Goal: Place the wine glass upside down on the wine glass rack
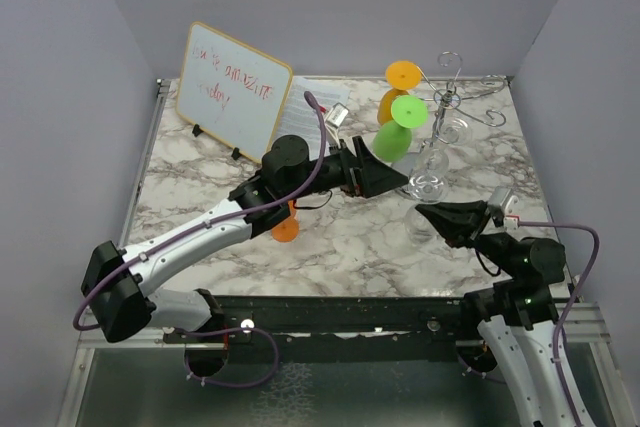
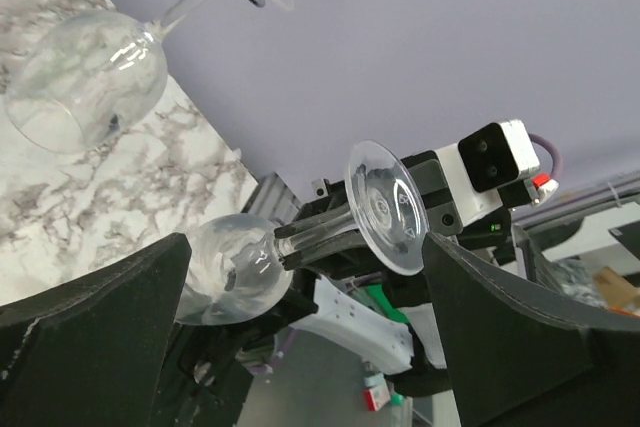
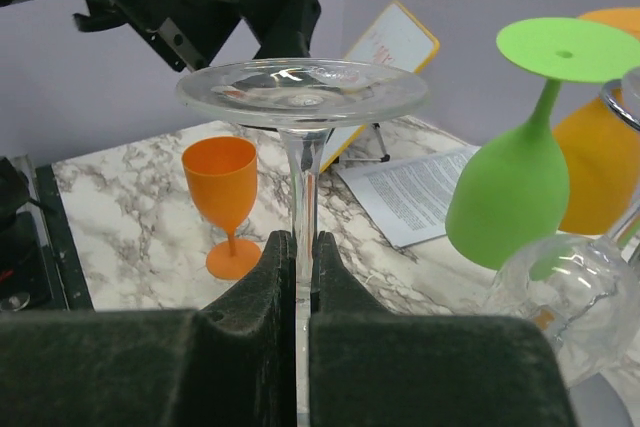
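Clear wine glass (image 3: 302, 95), foot up, has its stem pinched in my right gripper (image 3: 300, 267), and my fingers hide the bowl. My left gripper (image 1: 392, 175) is spread wide, holding nothing. Upper right in the top view stands the wine glass rack (image 1: 447, 97), its thin wire hard to trace.

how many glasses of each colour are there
clear glass: 2
orange glass: 2
green glass: 1
total: 5
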### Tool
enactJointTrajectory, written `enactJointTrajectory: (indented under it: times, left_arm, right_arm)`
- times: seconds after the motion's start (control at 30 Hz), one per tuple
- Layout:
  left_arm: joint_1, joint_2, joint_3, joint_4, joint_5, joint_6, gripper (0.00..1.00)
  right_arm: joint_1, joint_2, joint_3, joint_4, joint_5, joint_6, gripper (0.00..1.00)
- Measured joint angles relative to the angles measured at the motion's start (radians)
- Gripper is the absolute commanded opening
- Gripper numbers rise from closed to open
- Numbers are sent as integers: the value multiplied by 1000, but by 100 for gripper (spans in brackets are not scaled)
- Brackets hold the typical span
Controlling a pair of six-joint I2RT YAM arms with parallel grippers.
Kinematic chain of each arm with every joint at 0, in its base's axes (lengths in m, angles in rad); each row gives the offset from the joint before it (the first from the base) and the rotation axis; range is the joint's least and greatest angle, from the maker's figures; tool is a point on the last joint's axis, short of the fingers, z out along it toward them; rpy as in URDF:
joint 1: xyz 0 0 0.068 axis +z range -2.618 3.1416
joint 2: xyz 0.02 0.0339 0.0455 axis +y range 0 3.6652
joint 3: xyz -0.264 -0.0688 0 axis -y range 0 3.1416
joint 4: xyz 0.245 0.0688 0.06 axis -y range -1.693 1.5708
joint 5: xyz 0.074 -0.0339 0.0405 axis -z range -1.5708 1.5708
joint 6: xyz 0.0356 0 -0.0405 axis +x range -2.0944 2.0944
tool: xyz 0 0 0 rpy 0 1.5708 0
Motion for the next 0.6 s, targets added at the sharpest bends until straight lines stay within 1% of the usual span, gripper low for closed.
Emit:
enactJointTrajectory:
  times: [0.1,0.23,0.37,0.5,0.6]
  left_arm:
    - [20,13,0,19,62,-47,95]
    - [26,25,1,34,127,-99,81]
    - [26,52,8,47,182,-136,64]
    - [26,101,17,51,232,-167,51]
    - [28,129,23,71,263,-193,44]
  right_arm:
    - [0,10,2,6,-44,-50,1]
    - [0,38,2,6,-94,-112,1]
    - [0,63,2,24,-137,-143,1]
    - [0,82,2,56,-170,-147,1]
    - [-1,87,2,57,-190,-149,1]
